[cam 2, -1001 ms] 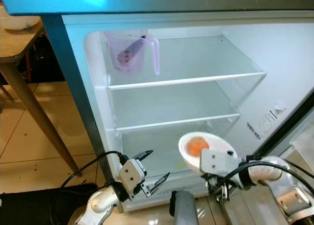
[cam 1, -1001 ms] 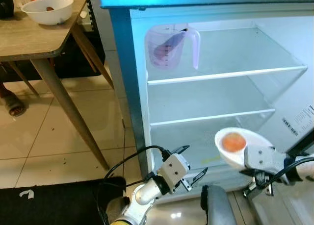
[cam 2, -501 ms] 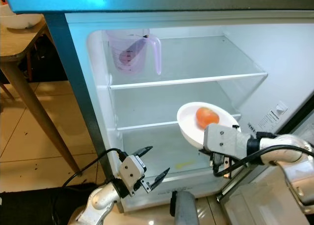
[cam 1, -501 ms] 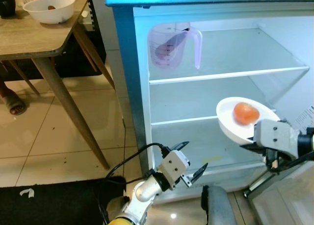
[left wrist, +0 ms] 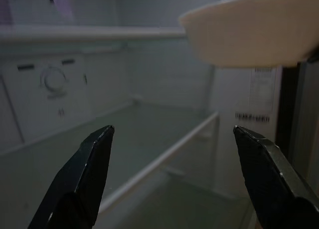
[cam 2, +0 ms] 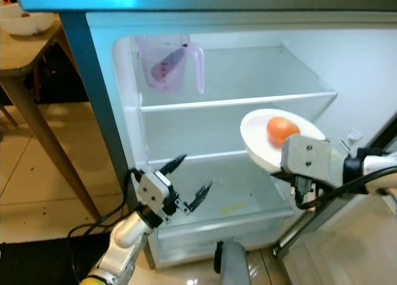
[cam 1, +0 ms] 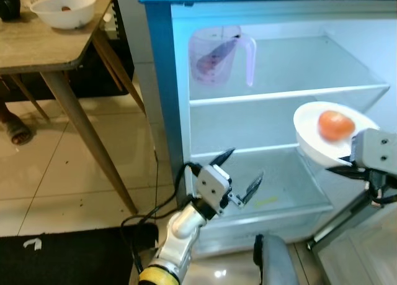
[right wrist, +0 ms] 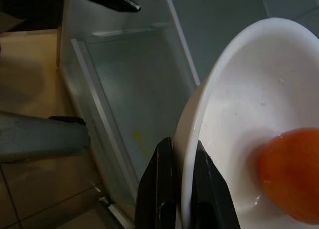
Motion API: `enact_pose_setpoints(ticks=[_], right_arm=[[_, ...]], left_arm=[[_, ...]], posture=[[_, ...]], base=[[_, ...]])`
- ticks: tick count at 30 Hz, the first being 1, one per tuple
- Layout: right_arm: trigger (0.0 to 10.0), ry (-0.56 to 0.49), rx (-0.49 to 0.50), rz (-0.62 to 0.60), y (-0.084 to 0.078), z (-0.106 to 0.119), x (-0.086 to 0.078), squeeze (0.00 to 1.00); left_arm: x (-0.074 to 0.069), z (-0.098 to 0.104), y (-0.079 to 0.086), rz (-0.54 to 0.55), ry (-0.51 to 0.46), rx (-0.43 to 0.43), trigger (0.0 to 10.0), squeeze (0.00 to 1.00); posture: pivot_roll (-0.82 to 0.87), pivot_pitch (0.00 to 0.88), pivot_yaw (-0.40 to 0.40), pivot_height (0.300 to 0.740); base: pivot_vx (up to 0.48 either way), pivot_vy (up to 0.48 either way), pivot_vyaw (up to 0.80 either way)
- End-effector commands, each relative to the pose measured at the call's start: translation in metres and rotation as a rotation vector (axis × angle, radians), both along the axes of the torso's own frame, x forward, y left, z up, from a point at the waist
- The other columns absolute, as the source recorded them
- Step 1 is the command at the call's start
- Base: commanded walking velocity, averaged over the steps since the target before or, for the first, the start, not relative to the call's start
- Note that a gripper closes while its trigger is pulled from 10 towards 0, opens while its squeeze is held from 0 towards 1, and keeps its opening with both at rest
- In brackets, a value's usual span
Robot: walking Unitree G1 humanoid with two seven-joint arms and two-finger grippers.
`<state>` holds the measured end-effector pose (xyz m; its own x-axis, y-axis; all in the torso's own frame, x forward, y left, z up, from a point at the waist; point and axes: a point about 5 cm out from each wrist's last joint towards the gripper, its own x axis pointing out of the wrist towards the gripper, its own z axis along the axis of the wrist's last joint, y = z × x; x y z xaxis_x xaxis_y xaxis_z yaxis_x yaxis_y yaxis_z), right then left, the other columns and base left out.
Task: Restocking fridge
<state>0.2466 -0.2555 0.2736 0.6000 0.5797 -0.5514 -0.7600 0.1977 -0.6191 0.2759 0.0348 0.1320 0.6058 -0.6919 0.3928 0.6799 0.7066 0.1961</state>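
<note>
While the right gripper (right wrist: 178, 189) pinches the rim of the round white bowl (cam 1: 322, 142) with the orange fruit (cam 1: 335, 125), the bowl hangs tilted just outside the white fridge's (cam 1: 273, 67) middle glass shelf (cam 1: 267, 149). If it tips more, the fruit may roll out. The left gripper (cam 1: 239, 176) rises with fingers spread, holding nothing, by the fridge's bottom.

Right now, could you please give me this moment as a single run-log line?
task: restocking fridge | right gripper: fingers shut on white bowl rim, orange fruit inside, between the fridge's upper two shelves | left gripper: open, empty

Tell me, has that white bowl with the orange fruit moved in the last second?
Yes. The white bowl has risen from below the lower shelf to above it.
</note>
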Motion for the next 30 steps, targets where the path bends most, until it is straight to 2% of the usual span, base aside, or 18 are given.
enact_pose_setpoints(ticks=[1, 3, 8, 10, 12, 16, 21, 26, 30], right_arm=[[10.0, -0.02, -0.004, 0.018, 0.002, 0.009, -0.004, 0.0], [10.0, -0.045, -0.011, 0.015, 0.0, 0.015, -0.003, 0.0], [10.0, -0.053, -0.017, 0.009, 0.0, 0.017, -0.002, 0.0], [10.0, -0.087, -0.046, -0.011, -0.002, 0.018, 0.007, 0.0], [10.0, -0.087, -0.046, -0.011, -0.002, 0.018, 0.007, 0.0], [10.0, -0.131, -0.064, -0.021, -0.002, 0.021, 0.017, 0.0], [10.0, -0.201, -0.092, -0.064, -0.004, 0.025, 0.036, 0.0], [10.0, -0.211, -0.086, -0.065, -0.002, 0.025, 0.043, 0.0], [10.0, -0.239, -0.046, -0.092, 0.003, 0.025, 0.065, 0.0]], left_arm=[[-0.002, 0.018, -0.013, -0.031, -0.033, -0.071, 10.0, 0.0], [-0.004, 0.029, -0.017, -0.061, -0.039, -0.104, 10.0, 0.0], [-0.004, 0.034, -0.02, -0.078, -0.039, -0.11, 10.0, 0.0], [-0.005, 0.04, -0.026, -0.111, -0.02, -0.097, 10.0, 0.0], [-0.005, 0.04, -0.026, -0.111, -0.02, -0.097, 10.0, 0.0], [-0.007, 0.042, -0.027, -0.133, 0.004, -0.094, 10.0, 0.0], [-0.01, 0.041, -0.029, -0.149, 0.043, -0.088, 10.0, 0.0], [-0.011, 0.041, -0.029, -0.15, 0.051, -0.083, 10.0, 0.0], [-0.011, 0.042, -0.027, -0.141, 0.062, -0.078, 10.0, 0.0]], posture=[[-0.11, 0.091, -0.028, 0.463], [-0.11, 0.091, -0.028, 0.463], [-0.11, 0.091, -0.026, 0.463], [-0.11, 0.088, -0.027, 0.463], [-0.11, 0.088, -0.027, 0.463], [-0.11, 0.088, -0.026, 0.463], [-0.11, 0.083, -0.027, 0.463], [-0.11, 0.083, -0.026, 0.463], [-0.1, 0.083, -0.025, 0.463]], base=[[0.0, 0.0, 0.0], [0.0, 0.0, 0.0], [0.0, 0.0, 0.0], [0.0, 0.0, 0.0], [0.0, 0.0, 0.0], [0.0, 0.0, 0.0], [0.0, 0.0, 0.0], [0.0, 0.0, 0.0], [0.0, 0.0, 0.0]])
